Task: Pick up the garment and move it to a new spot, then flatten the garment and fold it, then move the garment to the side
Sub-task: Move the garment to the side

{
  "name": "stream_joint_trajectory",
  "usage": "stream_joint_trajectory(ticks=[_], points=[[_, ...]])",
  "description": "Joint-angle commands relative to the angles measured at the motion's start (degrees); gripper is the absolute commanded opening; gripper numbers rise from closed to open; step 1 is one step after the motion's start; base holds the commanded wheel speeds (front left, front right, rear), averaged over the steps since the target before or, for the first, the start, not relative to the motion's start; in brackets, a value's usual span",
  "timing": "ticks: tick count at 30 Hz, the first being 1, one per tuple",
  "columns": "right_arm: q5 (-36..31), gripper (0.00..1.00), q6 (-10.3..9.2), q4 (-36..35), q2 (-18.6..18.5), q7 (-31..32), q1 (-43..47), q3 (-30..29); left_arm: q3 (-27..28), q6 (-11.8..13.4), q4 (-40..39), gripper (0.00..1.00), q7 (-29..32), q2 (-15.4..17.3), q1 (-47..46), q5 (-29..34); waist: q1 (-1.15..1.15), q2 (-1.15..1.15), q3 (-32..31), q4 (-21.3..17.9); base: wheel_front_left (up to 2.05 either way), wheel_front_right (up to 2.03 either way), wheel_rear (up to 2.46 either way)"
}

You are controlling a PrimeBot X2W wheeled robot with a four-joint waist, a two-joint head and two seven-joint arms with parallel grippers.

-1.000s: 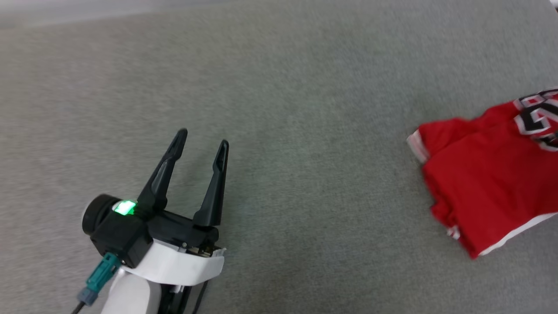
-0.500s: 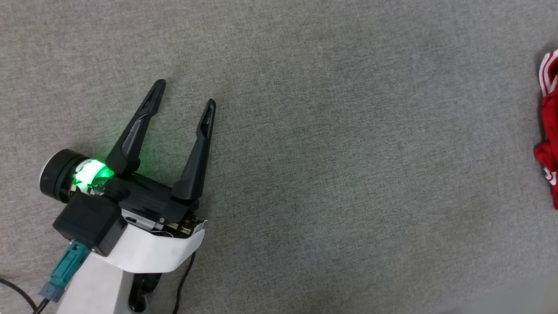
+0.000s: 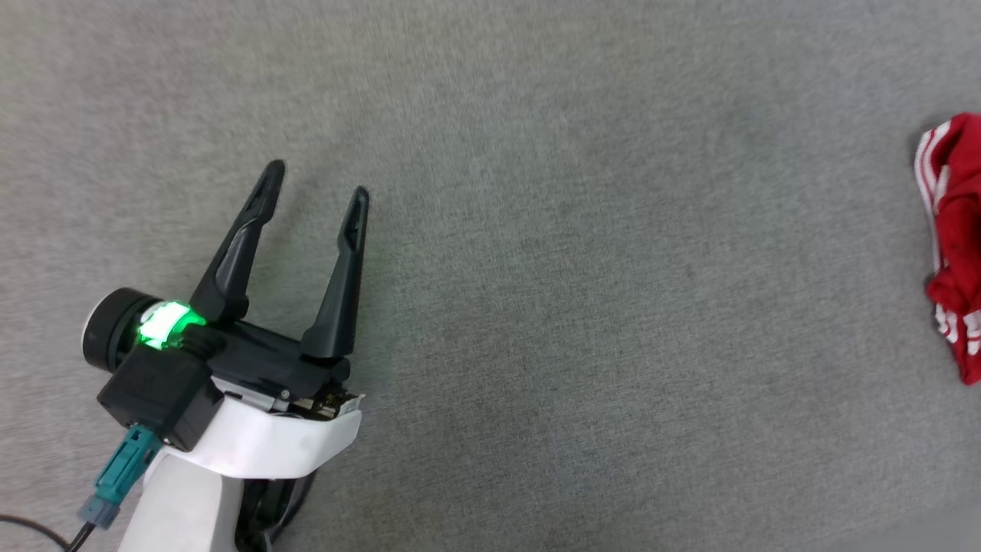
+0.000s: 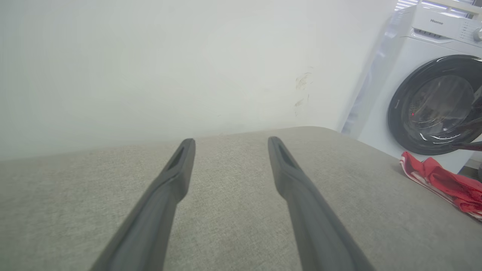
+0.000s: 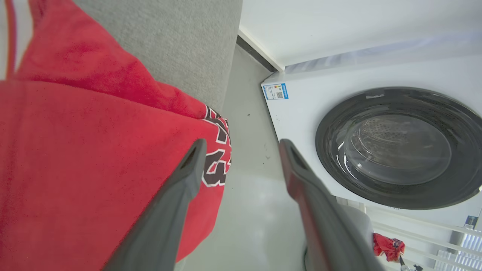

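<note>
Grey woven upholstery [image 3: 582, 307] spreads across the head view, and the left wrist view shows a pale wall [image 4: 150, 56] behind it. At the lower left the left gripper [image 3: 316, 179] hovers low over bare fabric, its two dark fingers spread wide with nothing between them. The middle of the surface carries nothing.

At the far right edge lies the garment [image 3: 954, 230], a bunched red heap with white stripe trim showing, well apart from the left gripper. Most of it is cut off there, so whether it is neatly folded I cannot tell. In the right wrist view the right gripper [image 5: 241, 145] has its fingers apart and gripping nothing. One finger lies over the red cloth and the other is past its edge. The lettered part seems to droop over the rim of the surface, with a washing machine [image 5: 380, 150] on the floor beyond.

This looks like the setting-down of the garment at the side. The next move calls for lifting the right fingers straight clear without dragging the cloth, since the overhang could pull it off the edge.
</note>
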Motion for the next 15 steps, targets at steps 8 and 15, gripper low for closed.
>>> stream_joint_trajectory(ticks=[8,15], points=[[0.5,1.00,-0.09,-9.1,10.3,-5.8,2.5,-8.8,4.8,0.6,4.2,1.00,-0.1,-1.8,5.8,1.3,0.00,0.00,-15.5,3.7,0.00,0.00,0.00],[2.4,1.00,-0.08,-21.1,24.0,-12.4,10.7,-14.6,7.6,1.8,6.9,1.00,-0.1,-3.4,8.1,3.9,0.00,0.00,-20.8,6.4,0.00,0.00,0.00]])
